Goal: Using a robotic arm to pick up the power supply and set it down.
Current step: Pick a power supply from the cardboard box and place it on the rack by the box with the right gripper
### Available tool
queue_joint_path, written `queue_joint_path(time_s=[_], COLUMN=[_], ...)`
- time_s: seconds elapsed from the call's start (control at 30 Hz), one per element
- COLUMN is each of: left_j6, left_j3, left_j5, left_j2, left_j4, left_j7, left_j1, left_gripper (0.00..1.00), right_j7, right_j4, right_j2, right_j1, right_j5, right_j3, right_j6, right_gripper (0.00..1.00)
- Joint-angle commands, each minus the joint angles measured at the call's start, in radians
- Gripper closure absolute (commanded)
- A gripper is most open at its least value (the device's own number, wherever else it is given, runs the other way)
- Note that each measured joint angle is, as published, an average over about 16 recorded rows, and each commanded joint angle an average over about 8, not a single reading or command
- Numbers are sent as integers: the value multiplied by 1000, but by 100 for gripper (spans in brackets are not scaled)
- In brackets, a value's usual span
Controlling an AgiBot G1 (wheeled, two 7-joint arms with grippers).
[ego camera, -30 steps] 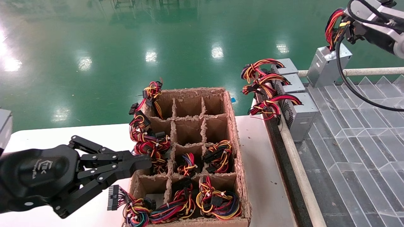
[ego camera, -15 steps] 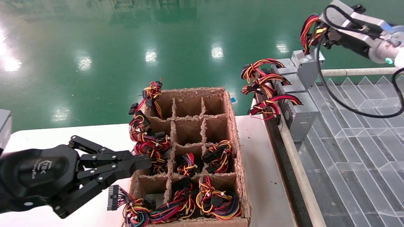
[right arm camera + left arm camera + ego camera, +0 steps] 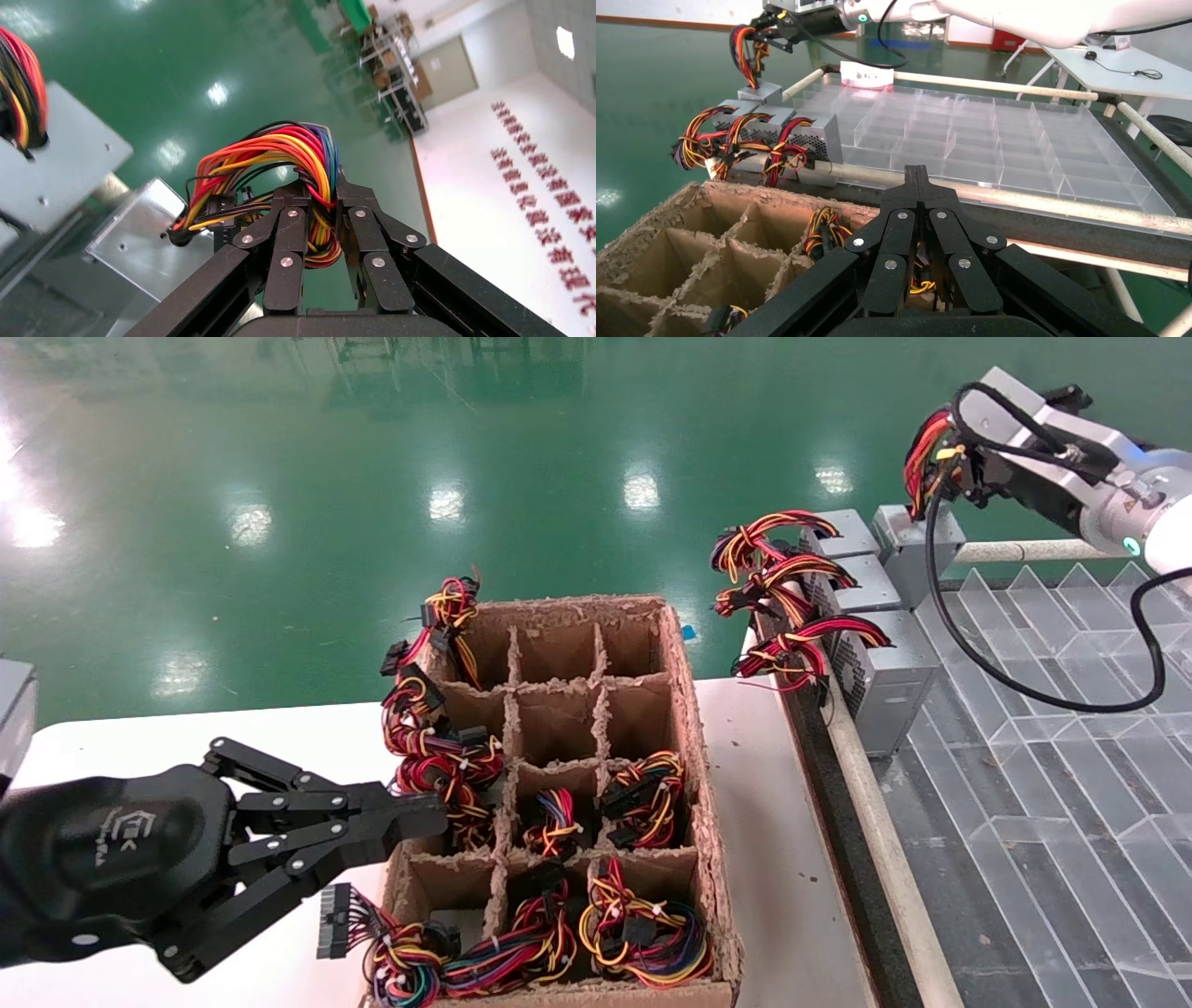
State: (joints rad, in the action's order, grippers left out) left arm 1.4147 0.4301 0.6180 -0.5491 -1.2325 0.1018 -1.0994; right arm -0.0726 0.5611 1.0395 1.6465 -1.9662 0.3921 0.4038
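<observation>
Wires in red, yellow, orange and black loop up from the power supply and pass between the fingers of the right pincer, which is closed on that bundle at the far right of the head view. Below it, the small grey box sits at the far corner of the clear divided tray, just beside the rail and next to the farthest of three other grey boxes, which stand in a row along the tray's near-left edge with their own wire bundles spilling toward the cardboard. Whether the box rests fully on the tray or hangs a little from the wires cannot be told. A loose black cable droops from the right arm over the tray.

On the white counter stands a cardboard crate split into cells, several holding coloured wire bundles. Low at the left, the left pincer is parked beside the crate, its fingers pressed together on nothing.
</observation>
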Motion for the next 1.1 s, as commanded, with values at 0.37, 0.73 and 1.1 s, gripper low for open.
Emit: queue_joint_path(time_s=[0.37,0.73,1.1], left_j6=[0,0,0], left_j3=[0,0,0], left_j5=[0,0,0], left_j2=[0,0,0], left_j4=[0,0,0], left_j7=[0,0,0], left_j1=[0,0,0], left_gripper=[100,100,100], right_j7=[19,-42,-56], right_j4=[-144,-198,-269], right_j2=[42,59,90], right_j1=[56,97,180], right_j5=[-27,-3,-26], right_j3=[12,10,28], right_j6=[23,43,70], right_gripper=[8,0,0])
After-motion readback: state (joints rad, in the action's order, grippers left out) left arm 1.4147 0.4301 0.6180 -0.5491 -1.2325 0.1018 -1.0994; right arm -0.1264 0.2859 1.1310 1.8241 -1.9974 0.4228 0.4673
